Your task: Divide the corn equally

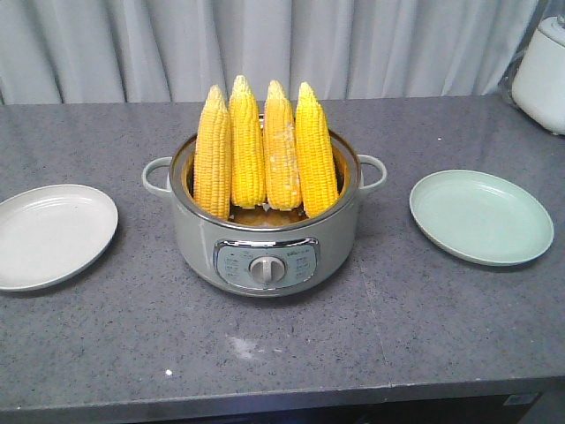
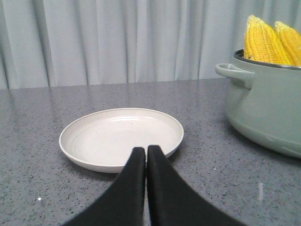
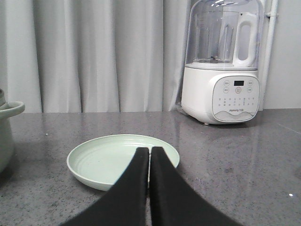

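In the pot (image 1: 196,237), corn (image 1: 248,146) upright — bases hidden

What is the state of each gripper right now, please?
Left gripper: closed, holding nothing.
Right gripper: closed, holding nothing.

4x corn (image 1: 247,141), 2x plates (image 1: 53,234), 1x pot (image 1: 196,240)
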Controlling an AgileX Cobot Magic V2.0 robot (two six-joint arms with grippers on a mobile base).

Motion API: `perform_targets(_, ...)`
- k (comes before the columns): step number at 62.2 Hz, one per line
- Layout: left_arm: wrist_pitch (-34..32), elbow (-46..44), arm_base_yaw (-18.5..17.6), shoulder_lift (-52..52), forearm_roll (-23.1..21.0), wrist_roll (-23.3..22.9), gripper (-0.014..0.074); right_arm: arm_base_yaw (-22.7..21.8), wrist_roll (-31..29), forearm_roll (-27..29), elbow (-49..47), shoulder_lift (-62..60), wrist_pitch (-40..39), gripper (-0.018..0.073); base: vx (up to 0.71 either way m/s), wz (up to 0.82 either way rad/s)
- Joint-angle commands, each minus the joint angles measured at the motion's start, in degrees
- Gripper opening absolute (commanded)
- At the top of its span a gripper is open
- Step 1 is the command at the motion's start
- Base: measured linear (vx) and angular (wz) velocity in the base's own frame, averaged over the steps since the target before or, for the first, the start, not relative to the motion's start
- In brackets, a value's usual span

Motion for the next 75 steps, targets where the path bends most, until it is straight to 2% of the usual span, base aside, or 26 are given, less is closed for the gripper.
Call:
perform_targets(1,-4.1,0.9,0.0,-1.0,-0.2,-0.2,-0.0006,-0.2,0.0,-0.4,0.4,-0.2,-4.7,-0.0003,0.00,0.01)
perform_targets(75,-4.1,0.9,0.0,-1.0,-0.2,-0.2,-0.0006,-0.2,0.0,-0.4,0.4,-0.2,-4.7,-0.0003,0.00,0.02)
